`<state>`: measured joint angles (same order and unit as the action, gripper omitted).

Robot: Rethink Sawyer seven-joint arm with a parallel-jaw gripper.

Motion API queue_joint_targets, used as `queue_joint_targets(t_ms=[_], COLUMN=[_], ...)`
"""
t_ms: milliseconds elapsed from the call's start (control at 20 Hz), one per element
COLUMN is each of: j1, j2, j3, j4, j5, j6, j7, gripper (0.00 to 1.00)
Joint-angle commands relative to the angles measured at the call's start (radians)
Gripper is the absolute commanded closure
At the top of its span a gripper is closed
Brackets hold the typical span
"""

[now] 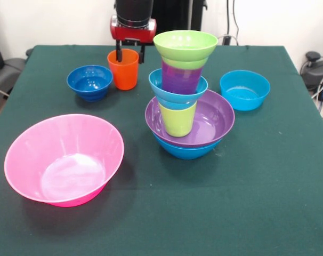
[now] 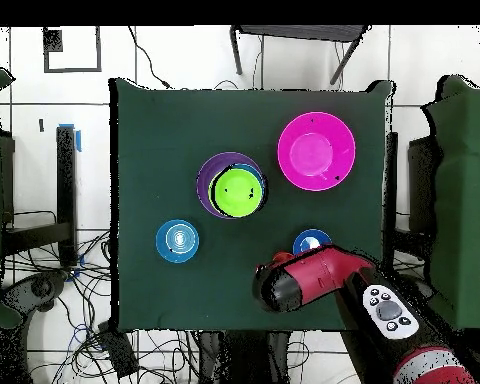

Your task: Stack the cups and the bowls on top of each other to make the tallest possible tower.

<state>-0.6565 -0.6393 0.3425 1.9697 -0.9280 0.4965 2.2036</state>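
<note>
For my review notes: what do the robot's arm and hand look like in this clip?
The arm has a glossy red shell with black joint sections. The overhead view shows a light grey panel with dark buttons on its upper side. In the front view a black cylinder tops a red wrist block, and the hand ends in thin dark fingers.

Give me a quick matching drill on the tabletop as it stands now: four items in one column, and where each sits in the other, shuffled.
Items
1. glossy orange plastic cup
2. huge glossy pink plastic bowl
3. lime green plastic bowl
4. medium purple plastic bowl

Places
A. top of the tower
B. nested in the blue bowl at the tower's base
C. at the end effector, one finger inside its rim
D. alone on the green tablecloth, nearest the front camera

Pairs: 1-C, 2-D, 3-A, 4-B
</note>
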Motion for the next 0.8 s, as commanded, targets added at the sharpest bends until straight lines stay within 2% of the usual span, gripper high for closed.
queue_joint_targets(t_ms=[50, 750, 800], j1=[0.025, 0.074, 0.07], j2=[0.059, 0.067, 0.067], j3=[0.044, -0.004, -0.002], j4=[-0.049, -0.055, -0.054], j5=[-0.082, -0.114, -0.113], j6=[-0.075, -0.131, -0.138], j7=[-0.094, -0.03, -0.037], gripper=[0.0, 0.0, 1.0])
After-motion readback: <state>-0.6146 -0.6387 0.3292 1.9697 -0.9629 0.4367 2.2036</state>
